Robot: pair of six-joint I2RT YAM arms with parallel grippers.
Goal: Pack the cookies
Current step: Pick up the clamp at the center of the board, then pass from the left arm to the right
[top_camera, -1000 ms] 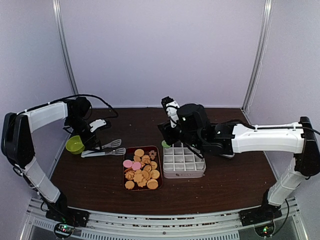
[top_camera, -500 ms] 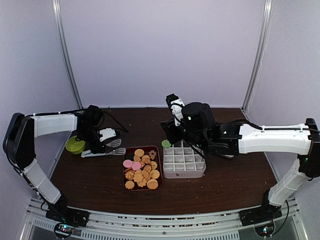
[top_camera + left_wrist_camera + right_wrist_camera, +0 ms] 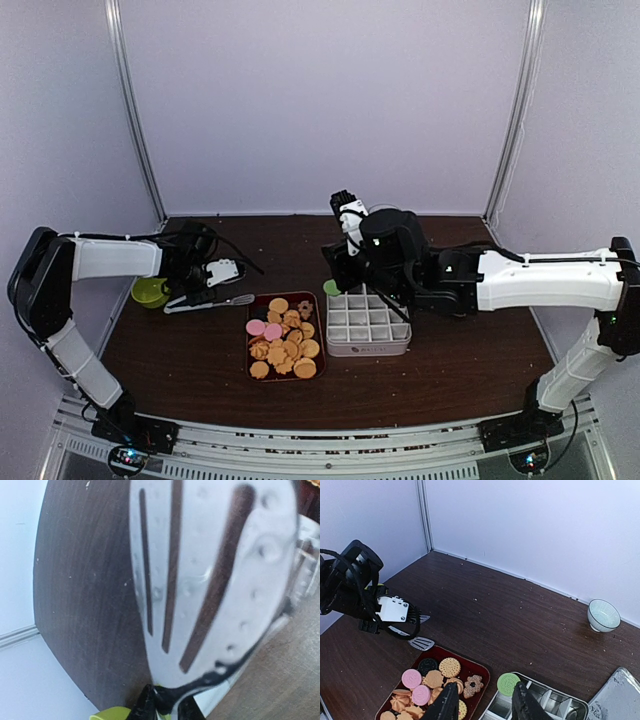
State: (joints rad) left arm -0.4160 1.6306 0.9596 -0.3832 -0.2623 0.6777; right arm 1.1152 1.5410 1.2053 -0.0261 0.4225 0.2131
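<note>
Your left claw (image 3: 200,290) is low over the table (image 3: 180,360), left of centre in the top view, right on the tongs (image 3: 225,299). A green bowl (image 3: 148,292) sits just beside it, nearer the left edge. In the left wrist view one slotted tong blade fills the upper middle of the frame, with the fingertips showing at its base. You cannot tell from these pictures whether that claw has closed on the tongs.

Your right claw (image 3: 482,707) hangs above the upper left corner of the white grid box (image 3: 368,345), near the middle of the top view. Its two fingers stand partly apart, and nothing shows between the tips.

The cookies (image 3: 283,335) lie heaped in a dark red tray (image 3: 472,667), just left of the box and below the tongs in the top view. Most are orange and round, and two are pink. One is dark and one is brown and flower-shaped.

A single green cookie (image 3: 508,684) rests at the box's upper left corner, just beyond the right fingertips. Whether it lies on the rim or in the corner cell is unclear.

A small pale bowl (image 3: 603,614) stands at the right of the right wrist view, by the back wall.
</note>
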